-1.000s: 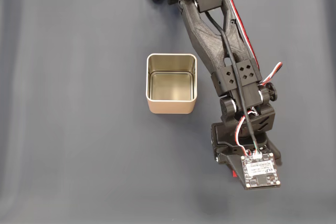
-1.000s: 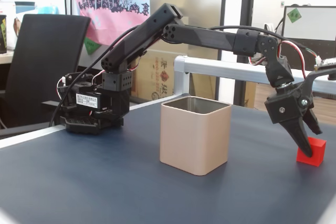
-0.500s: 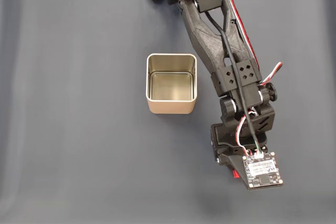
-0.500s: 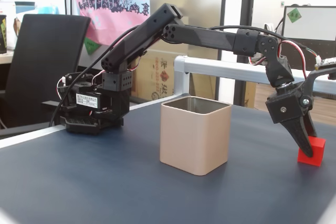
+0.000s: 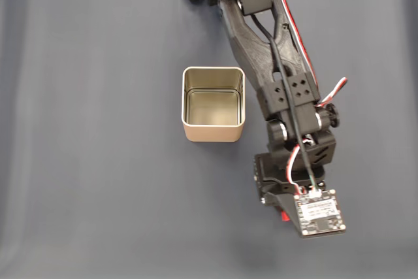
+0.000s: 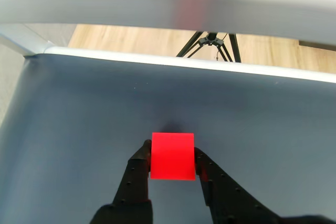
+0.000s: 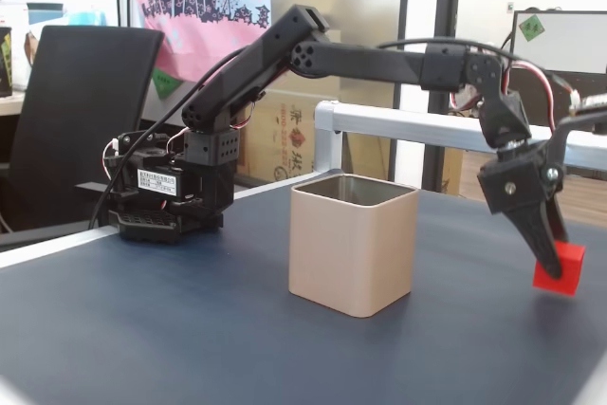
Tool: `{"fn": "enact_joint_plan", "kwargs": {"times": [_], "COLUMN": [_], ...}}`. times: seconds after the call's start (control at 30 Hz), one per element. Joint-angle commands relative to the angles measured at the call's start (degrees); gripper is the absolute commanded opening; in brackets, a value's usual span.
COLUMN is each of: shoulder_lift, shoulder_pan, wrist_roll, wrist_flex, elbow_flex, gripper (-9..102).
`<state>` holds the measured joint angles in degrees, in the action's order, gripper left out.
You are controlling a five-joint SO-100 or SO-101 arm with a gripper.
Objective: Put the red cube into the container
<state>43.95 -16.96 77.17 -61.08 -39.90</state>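
The red cube [image 6: 172,157] sits squeezed between my gripper's [image 6: 171,149] two black fingers [image 6: 137,174] in the wrist view. In a fixed view from the side, my gripper [image 7: 549,258] holds the red cube [image 7: 562,269] a little above the dark blue table, to the right of the container [image 7: 353,245]. The container [image 5: 213,104] is a square cream-gold tin, standing upright and empty. In a fixed view from above, just a red sliver of the cube [image 5: 285,214] peeks out from under the wrist's camera board [image 5: 317,212], below and right of the tin.
The black arm [image 5: 274,76] runs from its base [image 7: 171,192] down the right of the tin. A metal rail [image 7: 417,125] borders the table's far edge. An office chair [image 7: 76,92] stands behind the base. Open table surface lies left of the tin.
The gripper has closed on the cube and raised it off the table. In the view from above, the wrist has shifted slightly left.
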Motion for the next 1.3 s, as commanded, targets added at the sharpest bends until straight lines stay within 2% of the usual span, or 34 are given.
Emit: {"fn": "enact_joint_plan", "kwargs": {"times": [0.0,0.7,0.9,1.27], "shoulder_lift": [10.0,64.2,74.5,84.2], "shoulder_pan": [1.8,11.5,14.9,16.7], "wrist_roll": [2.5,12.7,14.6,13.2], "wrist_flex": [-2.1,-0.6,0.8,3.4], "elbow_flex": [1.7,-50.9,-62.1,-73.7], "gripper": [0,0,0,0]}}
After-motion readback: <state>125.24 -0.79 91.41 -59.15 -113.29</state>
